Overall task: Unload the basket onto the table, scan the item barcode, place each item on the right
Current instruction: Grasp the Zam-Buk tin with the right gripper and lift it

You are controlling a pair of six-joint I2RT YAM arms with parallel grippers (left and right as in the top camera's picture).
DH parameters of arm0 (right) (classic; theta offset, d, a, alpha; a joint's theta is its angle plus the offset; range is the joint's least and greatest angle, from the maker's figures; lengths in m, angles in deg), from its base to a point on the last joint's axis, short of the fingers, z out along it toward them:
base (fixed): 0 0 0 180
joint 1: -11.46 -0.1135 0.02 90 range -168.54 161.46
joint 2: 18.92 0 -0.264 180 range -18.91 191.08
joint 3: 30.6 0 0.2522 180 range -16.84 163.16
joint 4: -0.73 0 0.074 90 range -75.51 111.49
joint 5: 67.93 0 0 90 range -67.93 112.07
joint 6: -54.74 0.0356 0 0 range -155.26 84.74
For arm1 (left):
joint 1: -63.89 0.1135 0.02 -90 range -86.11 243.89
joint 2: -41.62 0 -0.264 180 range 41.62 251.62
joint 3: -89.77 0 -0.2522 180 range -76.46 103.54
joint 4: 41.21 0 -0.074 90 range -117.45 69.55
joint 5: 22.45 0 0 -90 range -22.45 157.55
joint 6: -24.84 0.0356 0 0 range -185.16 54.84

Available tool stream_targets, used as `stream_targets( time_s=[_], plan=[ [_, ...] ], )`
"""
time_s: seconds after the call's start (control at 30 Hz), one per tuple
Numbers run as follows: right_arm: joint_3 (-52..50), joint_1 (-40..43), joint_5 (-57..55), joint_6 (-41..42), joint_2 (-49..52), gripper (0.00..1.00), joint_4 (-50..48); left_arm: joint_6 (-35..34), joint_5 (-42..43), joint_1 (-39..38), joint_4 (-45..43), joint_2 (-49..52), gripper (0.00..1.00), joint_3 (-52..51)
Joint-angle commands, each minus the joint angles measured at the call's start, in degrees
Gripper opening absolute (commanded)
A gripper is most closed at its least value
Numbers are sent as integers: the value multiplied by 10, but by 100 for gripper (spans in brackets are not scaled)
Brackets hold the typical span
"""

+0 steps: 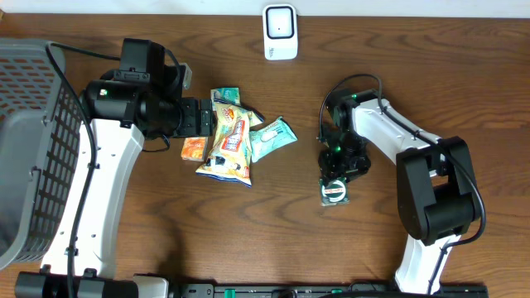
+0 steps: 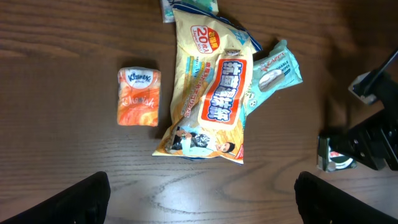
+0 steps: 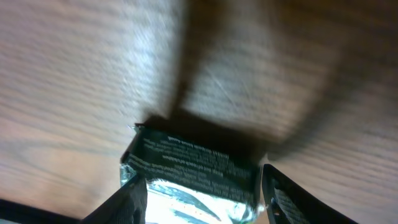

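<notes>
The dark packet point(image 3: 193, 168) lies on the table between the fingers of my right pincer point(image 1: 334, 178), not yet gripped, well short of the scanner point(image 1: 280, 31), which stands at the far edge. The jaws stand about half closed, one at each side edge of the packet, which leaves the flat faces bare; I judge that suits a scan, since whichever face carries the barcode can be turned toward the reader. My wrist view is blurred, so I cannot tell which face carries the code.

My left pincer point(image 2: 199, 202) hangs wide and empty above the pile, touching nothing. I take it to be waiting there so that the next item is close when the scanner is free.

The pile lies between my two arms, and its pieces overlap. I count four in it: one orange tissue pack point(image 2: 139, 97) lying apart at the side, one large yellow snack bag point(image 2: 208, 99) on top, one teal packet point(image 2: 273, 71) partly tucked under that bag, and one green packet point(image 1: 225, 97) at the far end. With the one I am about to grip, that makes five items. There is one scanner, and one grey basket point(image 1: 33, 165) beside my left arm, probably for scanned goods.
</notes>
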Motion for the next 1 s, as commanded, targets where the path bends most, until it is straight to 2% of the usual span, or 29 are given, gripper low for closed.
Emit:
stream_targets(
  time_s=[0.0,0.47,0.6,0.7,0.97],
  plan=[
    [-4,-6,-19,80,10,54,-46,10,5,3,0,3,94,-5],
    [-4,3,-42,89,82,53,-16,10,5,3,0,3,94,-5],
    [8,9,-18,84,80,47,12,10,5,3,0,3,94,-5],
    [17,10,0,77,80,35,35,10,5,3,0,3,94,-5],
    [96,10,1,62,80,26,99,10,5,3,0,3,94,-5]
  ],
)
